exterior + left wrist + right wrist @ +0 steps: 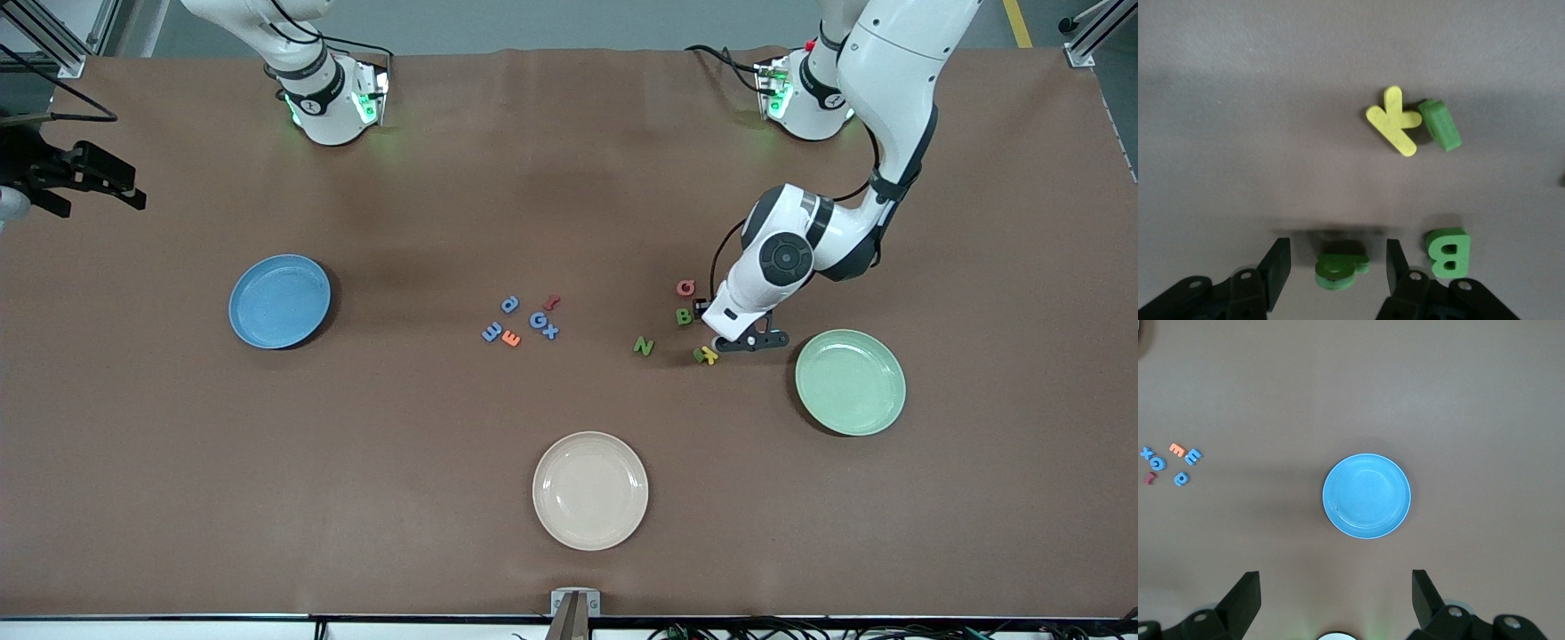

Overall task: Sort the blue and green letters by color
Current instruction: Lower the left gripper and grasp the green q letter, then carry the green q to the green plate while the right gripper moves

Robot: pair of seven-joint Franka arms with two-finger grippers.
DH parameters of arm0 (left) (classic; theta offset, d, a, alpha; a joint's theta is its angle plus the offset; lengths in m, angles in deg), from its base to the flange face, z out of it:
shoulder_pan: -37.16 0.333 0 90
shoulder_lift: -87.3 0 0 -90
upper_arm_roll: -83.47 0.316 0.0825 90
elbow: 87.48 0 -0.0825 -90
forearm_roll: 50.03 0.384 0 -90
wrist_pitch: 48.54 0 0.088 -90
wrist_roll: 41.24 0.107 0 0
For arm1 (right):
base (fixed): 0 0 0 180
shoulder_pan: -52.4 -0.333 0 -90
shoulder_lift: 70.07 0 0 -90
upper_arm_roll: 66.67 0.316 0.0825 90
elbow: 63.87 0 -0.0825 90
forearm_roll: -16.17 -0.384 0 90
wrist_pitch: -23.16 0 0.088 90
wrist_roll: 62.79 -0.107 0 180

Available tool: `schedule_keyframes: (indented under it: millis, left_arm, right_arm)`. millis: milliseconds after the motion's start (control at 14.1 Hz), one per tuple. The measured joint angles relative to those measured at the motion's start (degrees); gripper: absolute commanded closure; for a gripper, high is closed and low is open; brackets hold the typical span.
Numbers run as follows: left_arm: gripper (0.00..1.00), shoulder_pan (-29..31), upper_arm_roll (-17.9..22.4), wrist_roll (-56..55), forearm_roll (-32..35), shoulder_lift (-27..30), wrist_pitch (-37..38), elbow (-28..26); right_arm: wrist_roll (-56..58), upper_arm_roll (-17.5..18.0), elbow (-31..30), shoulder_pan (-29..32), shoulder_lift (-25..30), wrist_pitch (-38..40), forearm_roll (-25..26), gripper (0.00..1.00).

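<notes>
My left gripper [1338, 263] is down at the table with its jaws open. A round green letter [1340, 267] lies between its fingers [1276, 270], with a gap on each side. In the front view my left gripper [722, 345] hides that letter. A green B [683, 316], a green N [644, 346] and a green piece [700, 355] against a yellow K [709, 356] lie around it. Blue d [508, 304], G [538, 319], X [551, 332] and E [490, 332] cluster mid-table. My right gripper [1336, 593] waits high up, open and empty.
A blue plate [279, 300] sits toward the right arm's end and a green plate [850, 381] toward the left arm's end. A cream plate [590, 490] is nearest the front camera. An orange E [511, 338], a red letter [551, 302] and a pink letter [685, 287] lie among the others.
</notes>
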Motion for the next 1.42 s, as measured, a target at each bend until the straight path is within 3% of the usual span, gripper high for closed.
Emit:
schedule_keyframes:
  millis: [427, 498, 569, 711, 782, 1067, 1422]
  left_arm:
    - [0.45, -0.03, 0.0, -0.01, 0.0, 0.03, -0.02, -1.08]
    - [0.51, -0.08, 0.0, 0.0, 0.0, 0.07, -0.03, -1.1]
    - [0.61, -0.15, 0.0, -0.01, 0.0, 0.08, -0.04, -1.12]
    - [0.95, -0.25, -0.01, -0.01, 0.0, 0.19, -0.08, -1.18]
    - [1.0, -0.26, -0.02, 0.0, 0.0, 0.29, -0.15, -1.17]
    - [1.0, 1.43, 0.37, 1.0, 0.0, 1.37, -0.36, -0.87]
    - [1.0, 13.04, 0.68, 13.52, 0.0, 5.47, -0.34, 1.16]
  right_arm:
    - [-0.68, 0.03, 0.32, 0.01, 0.09, -0.05, 0.07, 0.0]
    - [-0.79, 0.04, 0.52, 0.01, 0.09, -0.05, 0.07, 0.0]
    - [-0.82, 0.05, 0.52, 0.01, 0.03, -0.05, 0.07, 0.0]
    - [-0.83, 0.06, 0.43, 0.01, -0.82, -0.26, 0.07, 0.0]
    - [-0.82, 0.06, 0.38, 0.01, -1.76, -0.4, 0.07, 0.0]
    - [-0.8, 0.1, 0.64, -0.01, -8.17, -2.44, 0.07, 0.0]
    - [-2.08, 0.37, 3.16, -3.0, -15.13, -3.94, 1.04, 0.0]
